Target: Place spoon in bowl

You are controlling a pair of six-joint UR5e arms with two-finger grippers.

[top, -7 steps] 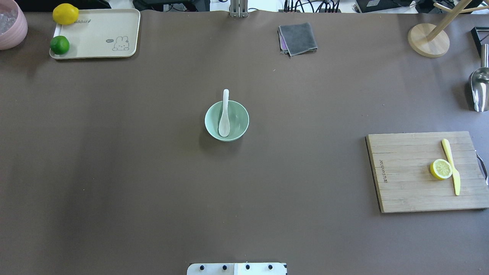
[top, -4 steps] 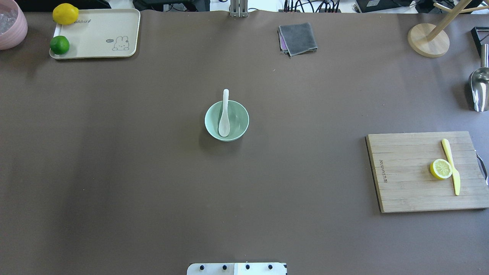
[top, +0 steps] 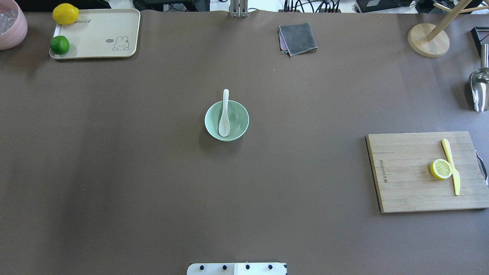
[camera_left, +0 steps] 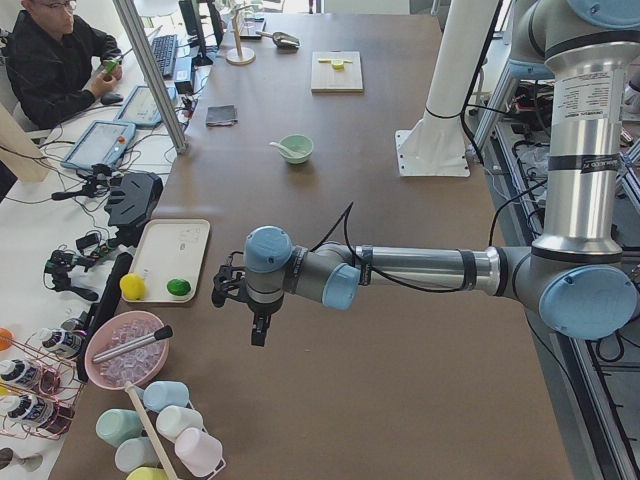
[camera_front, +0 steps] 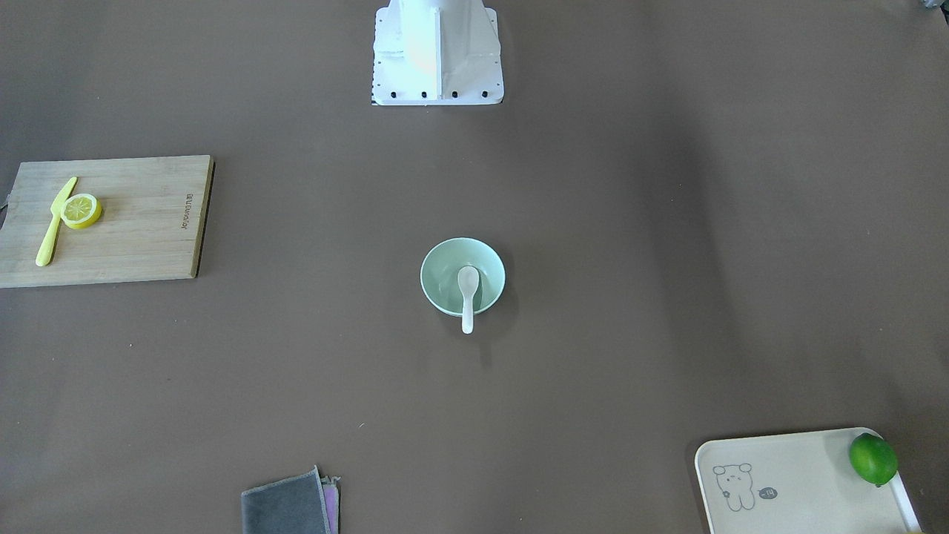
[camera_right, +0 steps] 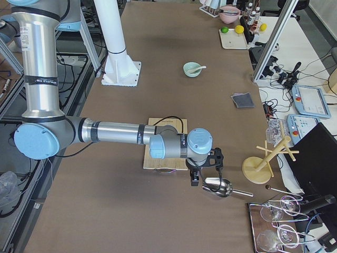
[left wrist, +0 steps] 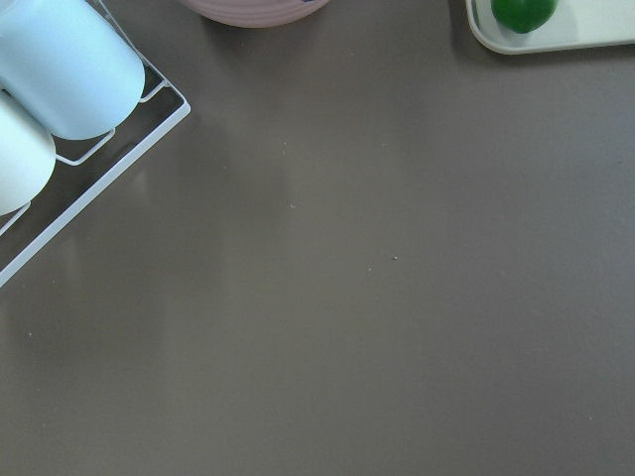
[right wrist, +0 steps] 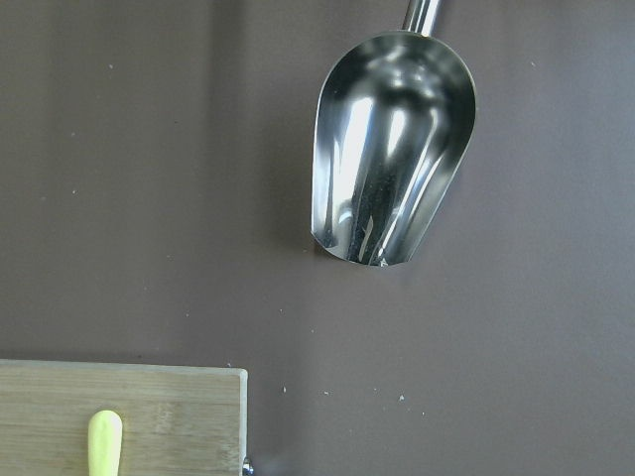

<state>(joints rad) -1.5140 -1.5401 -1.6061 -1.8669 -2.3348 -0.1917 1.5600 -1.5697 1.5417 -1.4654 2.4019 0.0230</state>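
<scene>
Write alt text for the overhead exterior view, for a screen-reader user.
A white spoon rests with its scoop in a mint-green bowl in the middle of the table, handle over the far rim. At right, a cutting board holds a lemon half and yellow knife; far left, a tray holds a lemon and lime. No arms in view.

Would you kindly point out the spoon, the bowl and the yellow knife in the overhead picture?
spoon point(top: 224, 128): overhead exterior view, on its scoop.
bowl point(top: 238, 120): overhead exterior view, on the bare inner wall.
yellow knife point(top: 452, 166): overhead exterior view, at mid-length.
</scene>
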